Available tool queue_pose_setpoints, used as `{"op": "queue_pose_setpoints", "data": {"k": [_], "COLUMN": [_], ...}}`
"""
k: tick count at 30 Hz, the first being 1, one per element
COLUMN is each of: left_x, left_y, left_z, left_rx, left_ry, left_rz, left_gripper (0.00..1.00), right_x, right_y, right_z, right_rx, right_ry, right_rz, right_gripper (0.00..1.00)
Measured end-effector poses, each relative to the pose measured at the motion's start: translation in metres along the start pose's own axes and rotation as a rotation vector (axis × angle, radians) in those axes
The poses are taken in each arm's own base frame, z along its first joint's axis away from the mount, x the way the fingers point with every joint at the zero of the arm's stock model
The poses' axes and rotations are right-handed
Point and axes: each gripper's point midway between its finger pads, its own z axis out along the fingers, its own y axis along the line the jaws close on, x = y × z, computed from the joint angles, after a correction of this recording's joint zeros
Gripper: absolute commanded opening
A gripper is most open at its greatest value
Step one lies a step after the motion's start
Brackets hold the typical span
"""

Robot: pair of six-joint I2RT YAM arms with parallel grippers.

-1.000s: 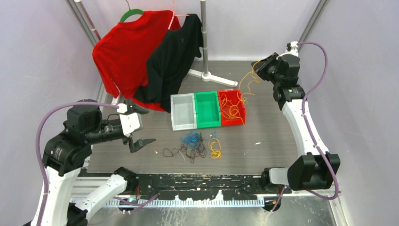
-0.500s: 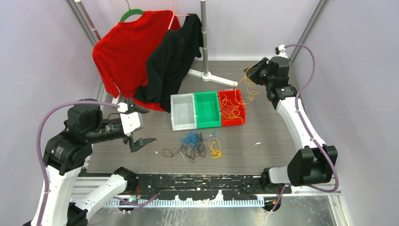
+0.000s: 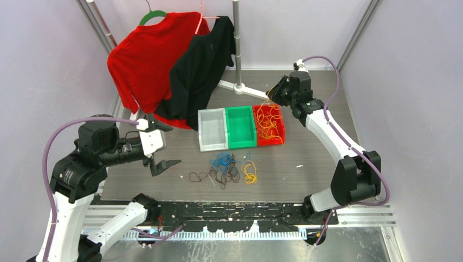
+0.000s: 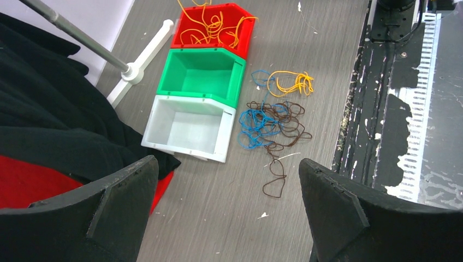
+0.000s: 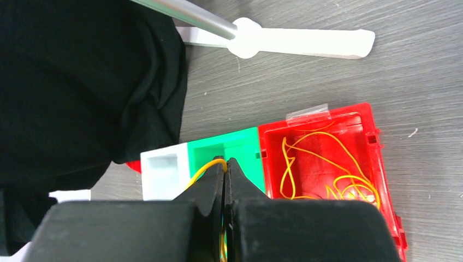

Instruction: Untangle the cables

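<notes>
A tangle of cables lies on the table in front of the bins: blue [image 3: 221, 160] [image 4: 256, 123], dark brown [image 3: 218, 176] [image 4: 284, 131] and a small yellow loop [image 3: 249, 173] [image 4: 292, 83]. More yellow cable [image 3: 267, 123] [image 5: 306, 164] fills the red bin [image 3: 283, 134] [image 5: 377, 158]. My right gripper [image 3: 271, 94] [image 5: 225, 161] hangs above that bin's far edge, shut on a yellow cable strand [image 5: 203, 169] that trails down into it. My left gripper [image 3: 164, 146] [image 4: 227, 161] hovers wide open left of the tangle, holding nothing.
A green bin [image 3: 240, 143] [image 4: 196, 94] and a white bin [image 3: 210, 144] [image 4: 185, 148] stand in a row left of the red one. Behind them a red shirt [image 3: 142, 60] and a black shirt [image 3: 199, 65] hang on a rack with a white foot [image 3: 248, 91].
My right arm has swung left from the back right corner to over the red bin, carrying the yellow cable, which now hangs into the bin. The left arm has not moved.
</notes>
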Motion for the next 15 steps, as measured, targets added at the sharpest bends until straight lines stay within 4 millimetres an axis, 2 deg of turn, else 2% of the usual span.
{"op": "queue_pose_setpoints", "data": {"k": [8,15], "left_x": [0.0,0.0], "left_y": [0.0,0.0], "left_z": [-0.001,-0.002], "left_rx": [-0.002,-0.006], "left_ry": [-0.002,0.0], "left_rz": [0.005,0.012], "left_gripper": [0.99,0.99], "right_x": [0.019,0.057], "right_y": [-0.025,-0.063], "right_z": [0.017,0.034], "right_rx": [0.06,0.147], "right_ry": [0.022,0.098], "right_rz": [0.006,0.018], "right_gripper": [0.01,0.01]}}
